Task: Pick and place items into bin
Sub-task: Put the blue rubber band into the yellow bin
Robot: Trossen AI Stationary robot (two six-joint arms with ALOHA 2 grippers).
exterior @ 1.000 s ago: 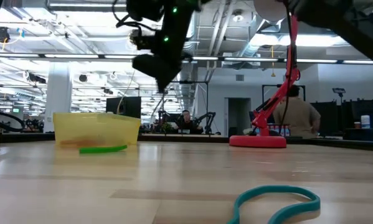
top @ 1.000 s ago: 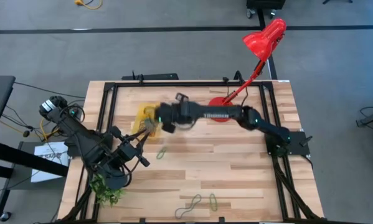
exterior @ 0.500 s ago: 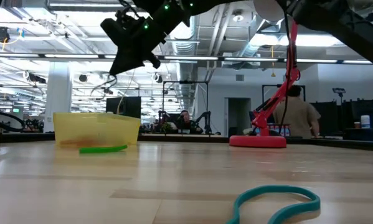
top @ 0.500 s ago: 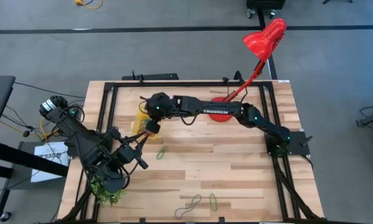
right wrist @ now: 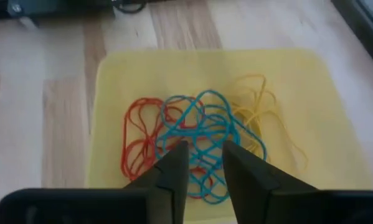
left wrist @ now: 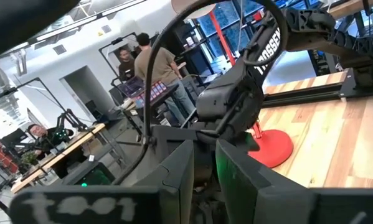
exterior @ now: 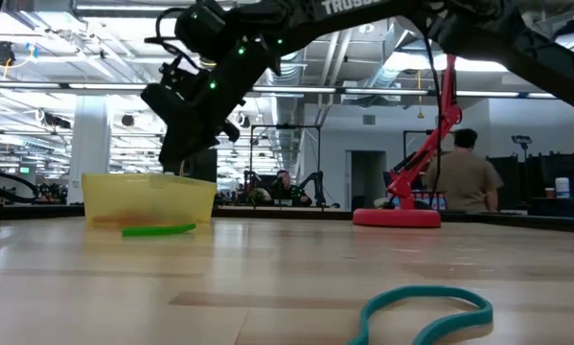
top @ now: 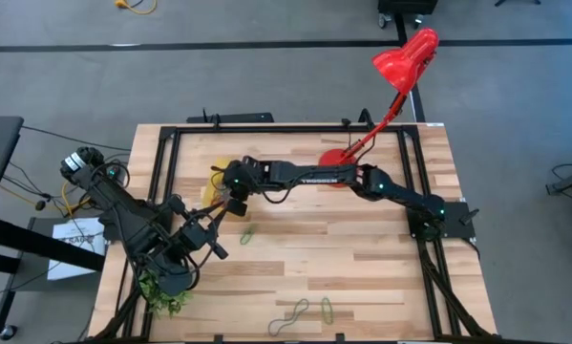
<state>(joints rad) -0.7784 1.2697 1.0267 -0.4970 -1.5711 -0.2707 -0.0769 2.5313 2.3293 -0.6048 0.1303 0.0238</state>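
Observation:
The yellow bin stands at the table's far left; red, blue and yellow loops lie in it. My right gripper hangs just above the bin, pointing down, its fingers a narrow gap apart, with nothing seen between them. A green loop lies flat on the table near the bin. More loops lie near the front edge, one of them teal. My left gripper waits at the near left, with a narrow gap between its fingers.
A red lamp's round base stands at the far middle, its stem leaning past the far right. A green leafy plant sits at the near left corner. A black frame edges the table. People stand in the room behind.
My right gripper has swung toward the table's left edge until it is over the bin, tipped downward, and then come down toward the bin. The loops on the table and the bin have stayed in place.

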